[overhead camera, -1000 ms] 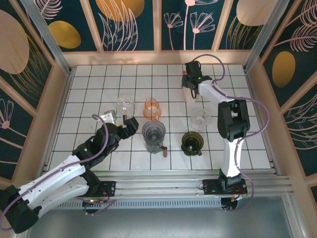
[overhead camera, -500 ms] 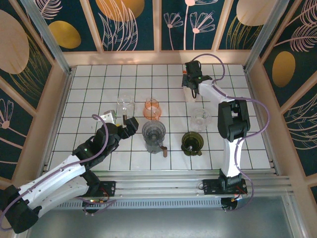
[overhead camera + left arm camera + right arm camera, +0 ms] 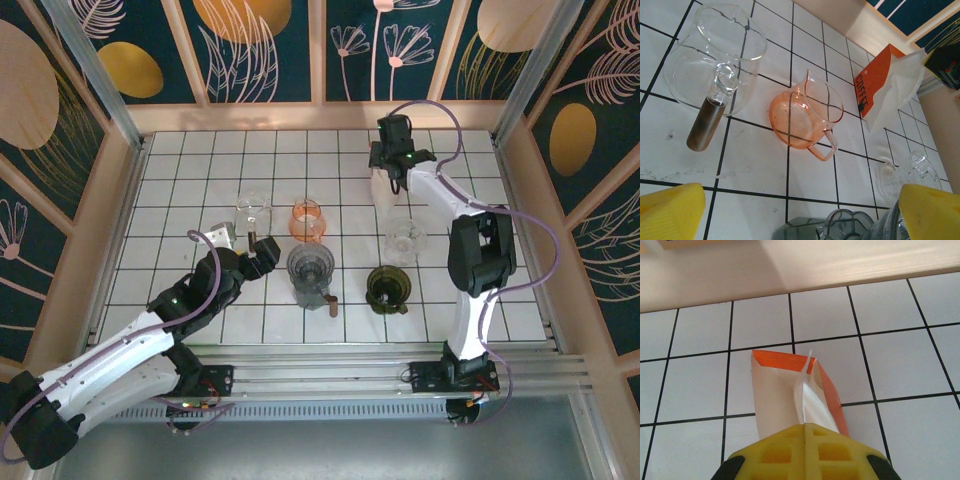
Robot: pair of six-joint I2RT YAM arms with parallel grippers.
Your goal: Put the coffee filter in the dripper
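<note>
1. Desk [image 3: 200, 170]: white square tiles with dark grout lines. All positions below are given from the orange pitcher [image 3: 308, 220], a translucent orange plastic vessel with a pointed spout and a loop handle.

2. Glass server [image 3: 253, 210]: clear, round-bodied, with a brown stick handle. It stands just left of the pitcher.

3. Grey dripper [image 3: 311, 265]: smoky and translucent, with a scalloped rim. It sits just on the near side of the pitcher.

4. Clear dripper [image 3: 405, 238]: ribbed and transparent. It stands to the right of the pitcher. The dark green dripper [image 3: 388, 287] sits right of the pitcher and nearer the arm bases.

5. Filter box [image 3: 827, 387]: orange card, printed "COFFEE", open at one end. It stands right of the pitcher and farther back, near the far wall.

6. Coffee filter [image 3: 810, 405]: thin white creased paper. It protrudes from the open end of the box, well apart from all three drippers.

7. Right gripper [image 3: 805, 430]: its yellow waffle-textured fingers [image 3: 775, 452] are pressed together on the top edge of the filter.

8. Left gripper [image 3: 262, 250]: near and left of the pitcher, with its yellow foam fingers [image 3: 670, 210] spread wide and nothing between them.

9. Change from one second ago: the right gripper has moved slightly farther back from the pitcher and its cable arches higher. The left arm has not moved.
</note>
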